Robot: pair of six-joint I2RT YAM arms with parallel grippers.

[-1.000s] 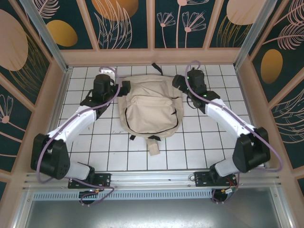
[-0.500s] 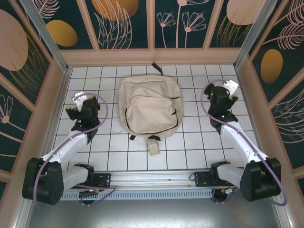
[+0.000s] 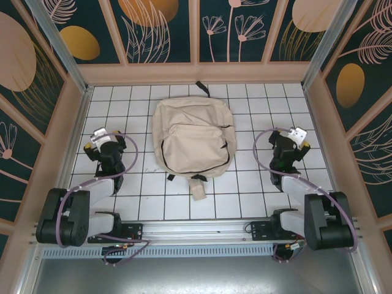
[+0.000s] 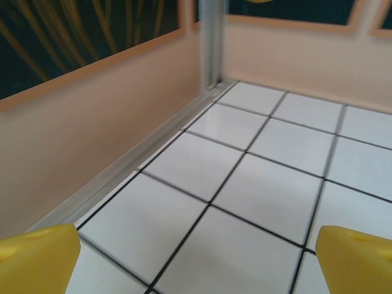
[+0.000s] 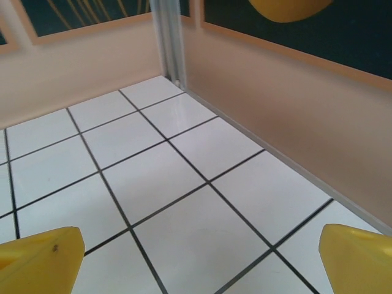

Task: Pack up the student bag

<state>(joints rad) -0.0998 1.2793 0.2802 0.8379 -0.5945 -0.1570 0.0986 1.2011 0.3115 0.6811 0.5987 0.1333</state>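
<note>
Student bag (image 3: 193, 138) lies flat, front pocket up, at mid-table (image 3: 245, 184) toward the far wall, between the two arms and well apart from both; left gripper (image 4: 196, 248) and right gripper (image 5: 199, 248) each gape wide over bare tiles, yellow fingers (image 4: 37, 254) holding nothing.

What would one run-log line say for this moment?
student bag: lying flat, untouched | left gripper: open, empty | right gripper: open, empty
</note>
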